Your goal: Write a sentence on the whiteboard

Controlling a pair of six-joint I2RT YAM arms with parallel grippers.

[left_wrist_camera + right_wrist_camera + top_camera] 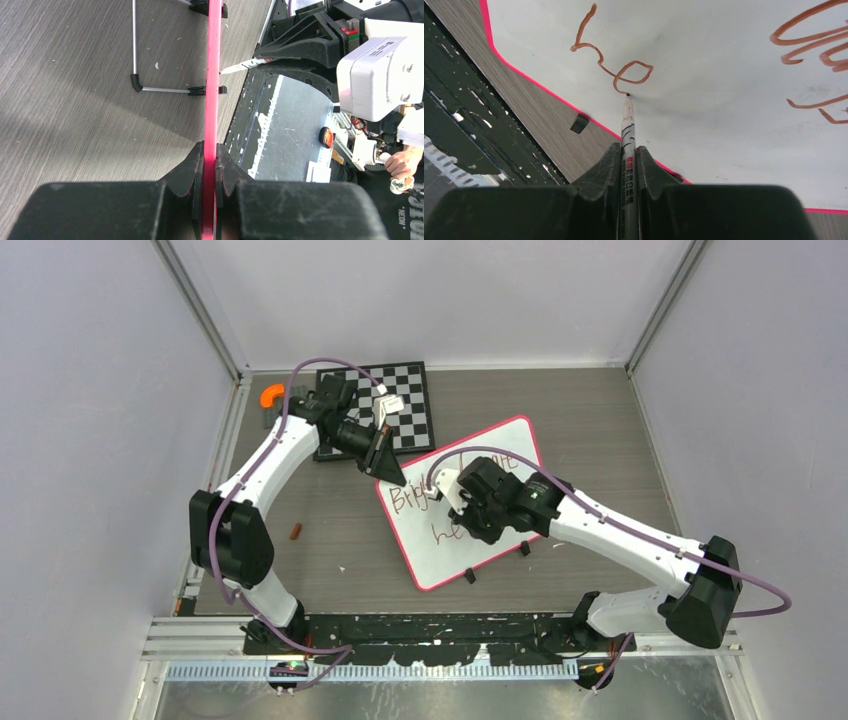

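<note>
Presently on the table, item by item.

Whiteboard (446, 556): white, rounded corners, pink-red rim. It lies askew at the middle of the grey wood-grain table (330, 540), one long side toward the arm bases. Two black clip feet (470, 576) sit on that near side. The left wrist view has the rim edge-on, with thin wire legs (134, 45) running from the clips across the table.

Sentence (408, 499): reddish-brown handwriting, two lines, unfinished. From above, the upper line is partly hidden by the right arm. The right wrist view shows "he" as the lower line, near the board's near edge.

Left gripper (210, 150): reaches in from the far left and its jaws are pressed together on the board's rim at the far-left corner.

Right gripper (628, 150): over the middle of the board, jaws clamped on a marker (627, 131). The marker points forward and its tip touches the white surface at the tail of the "e".

Checkered board (405, 400): black and white, at the far side of the table, just beyond the whiteboard's far corner, partly under the left arm.

Orange piece (272, 395): at the far-left edge, beside the checkered board.

Small brown object (294, 531): on the bare table left of the whiteboard, well apart from it.
</note>
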